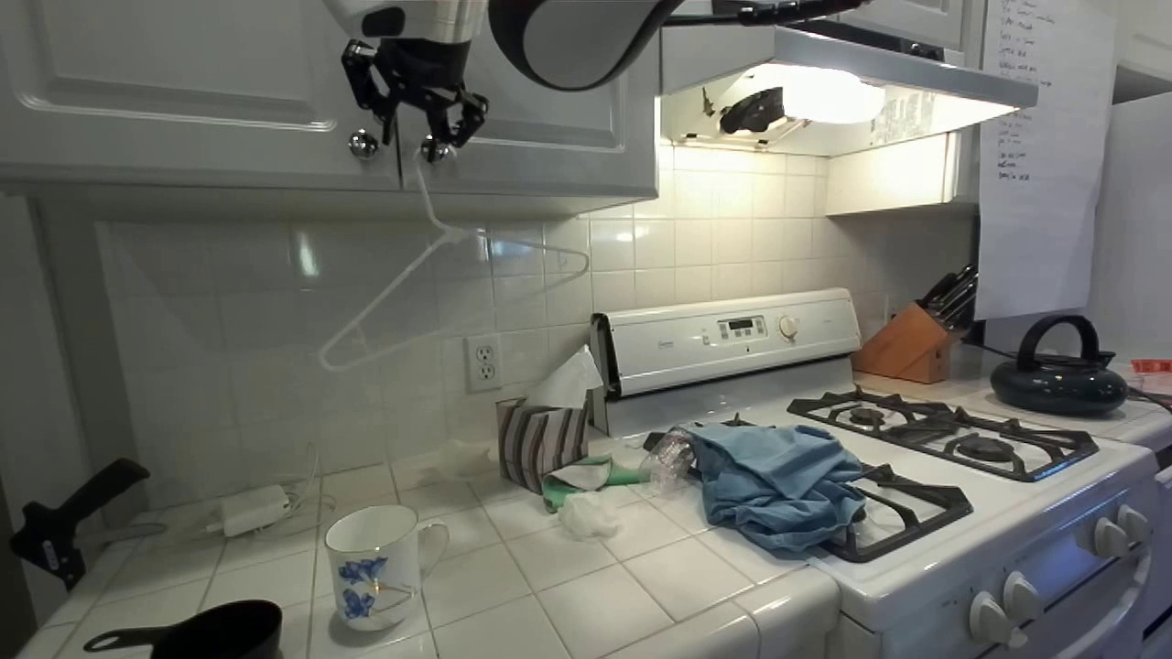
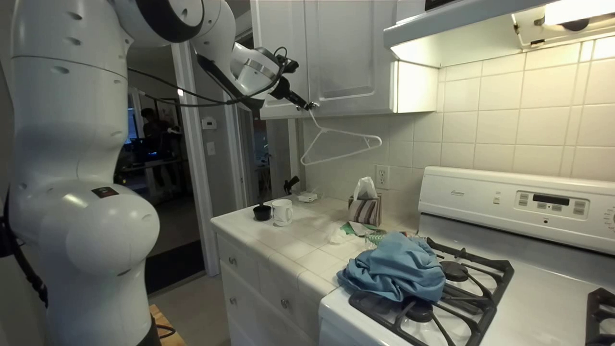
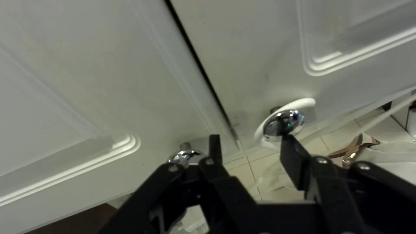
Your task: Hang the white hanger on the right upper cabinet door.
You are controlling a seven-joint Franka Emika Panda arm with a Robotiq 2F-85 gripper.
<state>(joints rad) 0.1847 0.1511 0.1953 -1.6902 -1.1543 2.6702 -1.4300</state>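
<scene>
The white hanger (image 1: 386, 291) hangs below the right upper cabinet door (image 1: 568, 101), its body tilted; it also shows in an exterior view (image 2: 347, 133). In the wrist view its hook (image 3: 300, 103) curls around the stem of the right door's chrome knob (image 3: 283, 123), behind the knob's head. My gripper (image 3: 251, 139) is open with nothing between its fingers. Its right fingertip overlaps the lower edge of that knob; I cannot tell if they touch. In both exterior views the gripper (image 1: 418, 137) (image 2: 305, 106) is right at the knobs.
The left door's knob (image 3: 184, 157) is beside the left finger. The range hood (image 1: 906, 69) juts out to the right. Below are a mug (image 1: 375, 572), a black pan (image 1: 220, 631), a tissue box (image 1: 542, 444) and a blue cloth (image 1: 778, 485) on the stove.
</scene>
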